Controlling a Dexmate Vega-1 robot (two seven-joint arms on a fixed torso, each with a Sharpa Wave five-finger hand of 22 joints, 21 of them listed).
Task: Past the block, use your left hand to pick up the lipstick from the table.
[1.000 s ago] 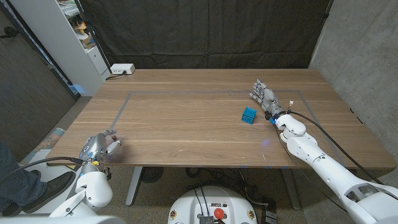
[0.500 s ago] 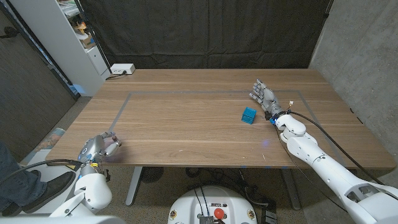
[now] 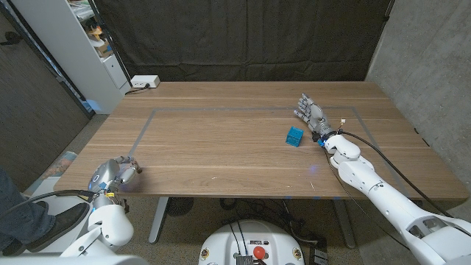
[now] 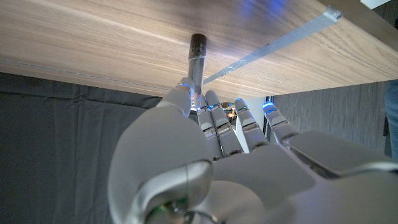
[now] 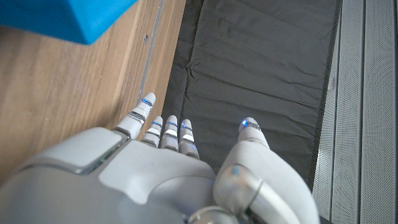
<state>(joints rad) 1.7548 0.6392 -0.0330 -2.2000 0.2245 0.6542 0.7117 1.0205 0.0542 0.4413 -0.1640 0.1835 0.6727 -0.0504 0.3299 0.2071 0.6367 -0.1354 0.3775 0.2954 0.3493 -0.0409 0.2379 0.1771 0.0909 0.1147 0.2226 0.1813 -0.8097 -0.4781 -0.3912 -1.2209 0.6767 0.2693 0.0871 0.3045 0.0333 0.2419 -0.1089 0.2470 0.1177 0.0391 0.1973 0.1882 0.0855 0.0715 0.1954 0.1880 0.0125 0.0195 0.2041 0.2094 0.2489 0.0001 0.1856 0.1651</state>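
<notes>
Looked like the lift step: left robot hand, lower left, pinched the slim silver black-capped lipstick on the wooden worktop, right robot hand spread, holding nothing; next, raise it straight.

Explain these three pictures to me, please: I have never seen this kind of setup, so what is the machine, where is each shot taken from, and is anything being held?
This is a two-armed robot standing at a wooden table. The wide picture comes from a camera on its head, looking down. The other two come from cameras on its wrists, looking along the palm of each hand, so they appear turned.

On the table sits a small blue block, close beside the right hand, which holds nothing, its fingers apart.

The left hand is at the table's near left edge. In its wrist picture its fingers close around a slim dark-tipped stick, the lipstick, whose tip meets the wood.
</notes>
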